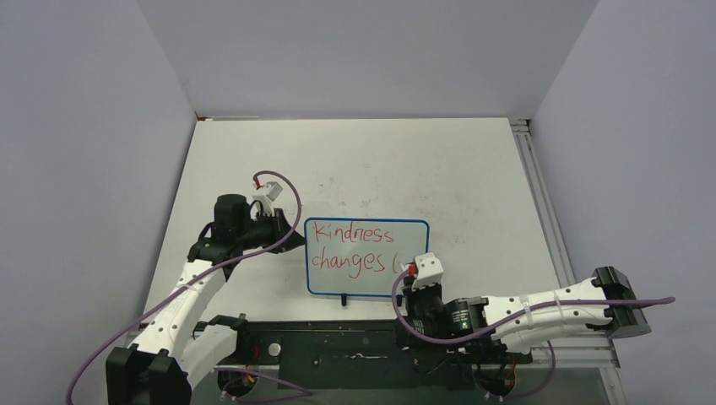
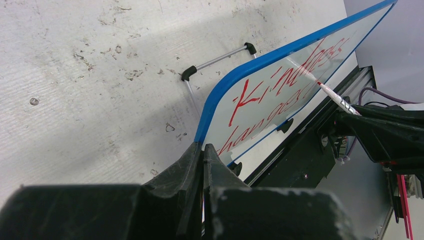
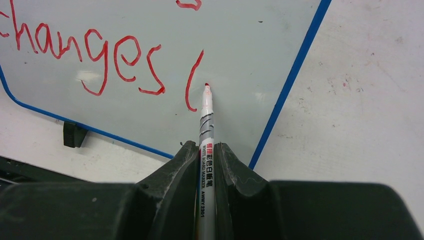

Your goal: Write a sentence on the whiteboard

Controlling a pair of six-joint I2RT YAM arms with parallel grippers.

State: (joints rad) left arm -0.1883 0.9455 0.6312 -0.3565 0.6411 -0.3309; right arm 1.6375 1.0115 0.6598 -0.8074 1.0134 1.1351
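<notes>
Whiteboard lay straight ahead of my right claw, which pinched the marker; tip just right of the curved stroke after "changes", blue frame close beyond.

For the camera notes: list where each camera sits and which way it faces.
Top external: above and behind the left arm and right arm, looking down on the table and whiteboard; both arms show.
Left wrist: on the left arm, looking along the left tool, shut on the whiteboard's blue edge.
Right wrist: on the right arm, looking down the right tool and its marker at the board face.
Shared: all three show the red writing.
</notes>
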